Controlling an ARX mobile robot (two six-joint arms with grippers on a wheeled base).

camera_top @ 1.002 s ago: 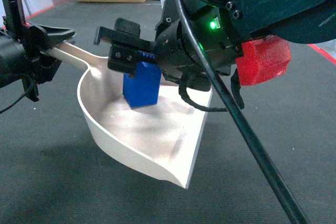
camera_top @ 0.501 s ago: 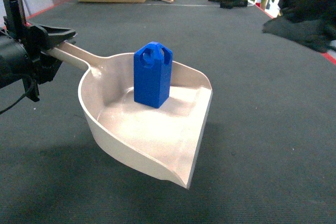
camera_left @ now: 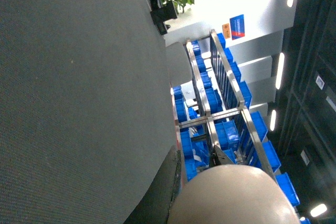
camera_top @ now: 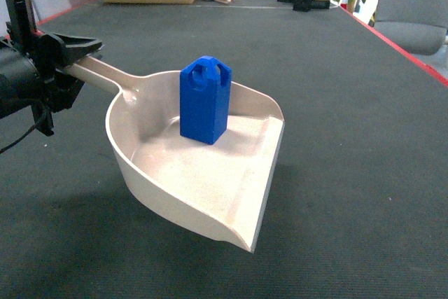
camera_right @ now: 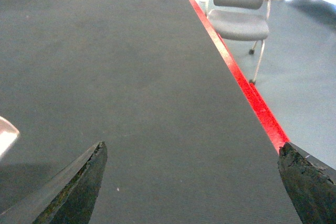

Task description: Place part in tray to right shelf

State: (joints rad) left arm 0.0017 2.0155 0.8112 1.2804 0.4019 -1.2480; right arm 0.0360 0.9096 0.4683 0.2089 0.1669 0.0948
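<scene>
Jaws of the right gripper (camera_right: 191, 182) stand wide apart with nothing between them, the two dark fingertips (camera_right: 79, 187) at the bottom corners of the right wrist view above the grey tabletop (camera_right: 131, 77). Jaws of the left gripper (camera_top: 66, 57) are clamped on the handle of the tray (camera_top: 203, 194), at the left edge of the head view. That beige tray has its open lip toward the lower right. Upright inside it, near the back wall, stands the blue part (camera_top: 204, 101), its looped top uppermost. Beyond the tabletop's red edge a grey chair (camera_right: 240, 3) is parked. Steel racks with blue crates (camera_left: 220, 124) show in the left wrist view.
</scene>
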